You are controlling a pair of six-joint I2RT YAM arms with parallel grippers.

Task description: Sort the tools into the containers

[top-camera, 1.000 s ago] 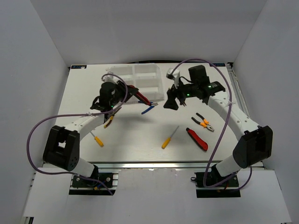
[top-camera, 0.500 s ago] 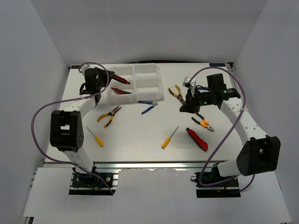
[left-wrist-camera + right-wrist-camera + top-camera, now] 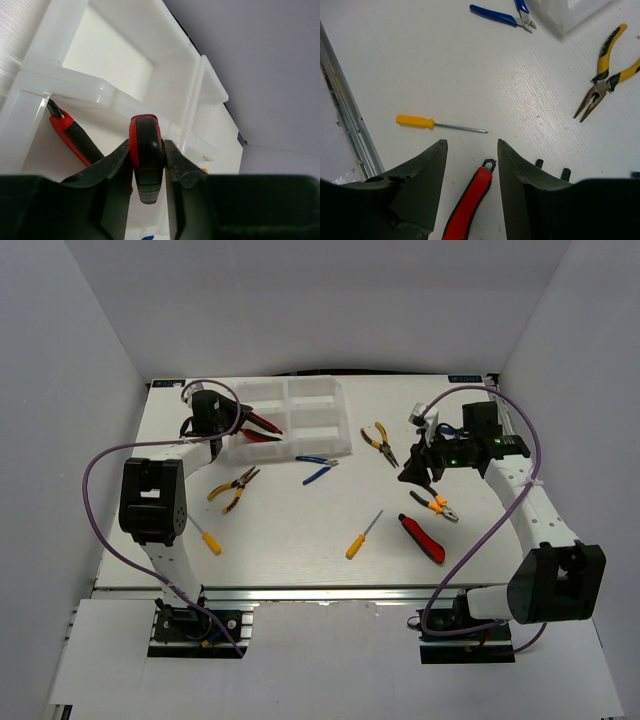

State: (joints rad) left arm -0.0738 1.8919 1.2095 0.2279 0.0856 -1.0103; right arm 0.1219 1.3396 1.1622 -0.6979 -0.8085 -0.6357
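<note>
The left gripper (image 3: 146, 150) is starting to open around a red and black cutter (image 3: 145, 175). It holds the cutter up over the white tray (image 3: 287, 405), at the tray's left end. A second red cutter (image 3: 75, 137) lies down in a tray box, just to the left of this gripper in its own camera.

The right gripper (image 3: 471, 145) is partly open and holds nothing. It hangs over the bench (image 3: 395, 60). A third red cutter (image 3: 470, 205) lies on the bench and shows right between its two fingers. A yellow screwdriver (image 3: 437, 123) lies just in front of the gripper. Yellow pliers (image 3: 605, 70) lie in front and off to the right. Blue pliers (image 3: 502, 15) lie farther in front, near the tray corner. In the top camera, orange pliers (image 3: 435, 504) lie on the bench close beside this gripper.
</note>
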